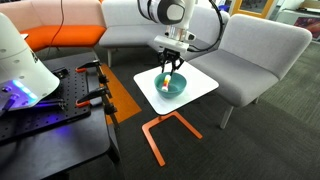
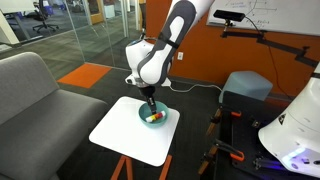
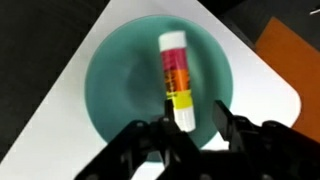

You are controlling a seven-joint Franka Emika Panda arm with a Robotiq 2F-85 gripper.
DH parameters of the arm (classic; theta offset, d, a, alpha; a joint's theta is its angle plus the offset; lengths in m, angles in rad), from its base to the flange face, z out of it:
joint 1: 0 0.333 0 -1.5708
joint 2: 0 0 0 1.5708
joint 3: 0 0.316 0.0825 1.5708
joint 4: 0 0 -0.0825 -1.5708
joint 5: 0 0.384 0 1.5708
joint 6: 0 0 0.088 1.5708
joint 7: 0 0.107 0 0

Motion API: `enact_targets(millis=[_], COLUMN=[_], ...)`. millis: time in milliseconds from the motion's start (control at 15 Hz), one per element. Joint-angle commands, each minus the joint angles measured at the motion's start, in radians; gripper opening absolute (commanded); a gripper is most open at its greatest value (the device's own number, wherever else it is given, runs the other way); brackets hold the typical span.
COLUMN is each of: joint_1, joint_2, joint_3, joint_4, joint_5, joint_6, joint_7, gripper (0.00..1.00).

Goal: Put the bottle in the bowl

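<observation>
One bottle (image 3: pixel 176 75) is lying inside the bowl (image 3: pixel 115 80), across its middle | gripper (image 3: pixel 192 118) is hanging just over the bowl, jaws standing apart either side of the bottle's near end, not pinching it | bowl is sitting on the white table (image 3: pixel 55 95).

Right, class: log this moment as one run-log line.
stage: bottle in bowl | bottle: lying inside bowl | gripper: open, above bowl, jaws either side of bottle's end | bowl: on white table
</observation>
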Motion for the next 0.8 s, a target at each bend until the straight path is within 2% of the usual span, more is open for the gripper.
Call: enact_targets(millis=[0, 133, 200, 733], joint_1=[0.012, 0.011, 0.008, 0.073], joint_2=[0.0, -0.028, -0.041, -0.226], joint_3=[-0.009, 0.0, 0.008, 0.011], joint_4=[0.013, 0.008, 0.004, -0.152], joint_5=[-0.04, -0.02, -0.004, 0.043], joint_6=[0.018, -0.011, -0.028, -0.041], joint_7=[0.006, 0.026, 0.037, 0.238], gripper=[0.81, 0.96, 0.99, 1.0])
